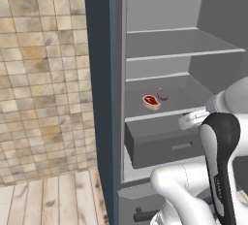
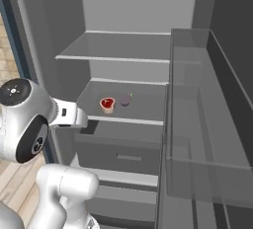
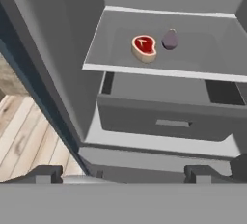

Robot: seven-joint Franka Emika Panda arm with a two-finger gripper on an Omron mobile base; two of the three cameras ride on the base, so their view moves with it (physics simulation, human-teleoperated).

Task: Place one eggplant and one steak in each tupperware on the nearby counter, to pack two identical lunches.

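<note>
Gripper hung wide open & empty facing fridge shelf, steak just beside eggplant, prob. lining up first pick.

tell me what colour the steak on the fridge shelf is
Red with a pale tan rim: the steak shows best in the hand view.

We see an open grey refrigerator with two shelves. Below the lowest shelf sits a grey drawer, slightly pulled out. Beige tiled wall and pale wooden floor lie left of the refrigerator.
</note>
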